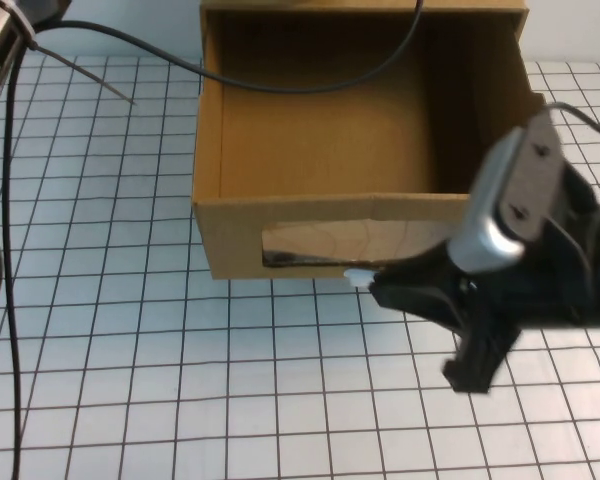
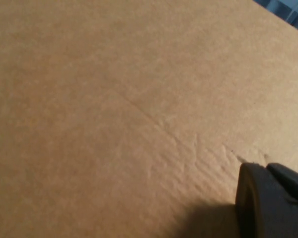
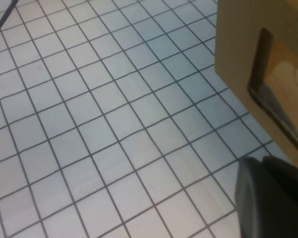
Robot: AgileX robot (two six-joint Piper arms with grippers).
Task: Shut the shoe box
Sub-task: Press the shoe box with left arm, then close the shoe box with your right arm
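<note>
High view: the right gripper (image 1: 400, 290) is low over the table, just in front of the shoe box (image 1: 310, 170), and its tip is at the small white pull tab (image 1: 358, 276) below the clear window (image 1: 355, 243). I cannot tell how far its fingers are apart. The box is open, pulled out toward the robot on the white gridded table (image 1: 180, 380), empty inside. A black cable (image 1: 310, 85) crosses over it. The left gripper (image 2: 268, 203) is close against plain brown cardboard (image 2: 114, 99); its finger opening I cannot tell
</note>
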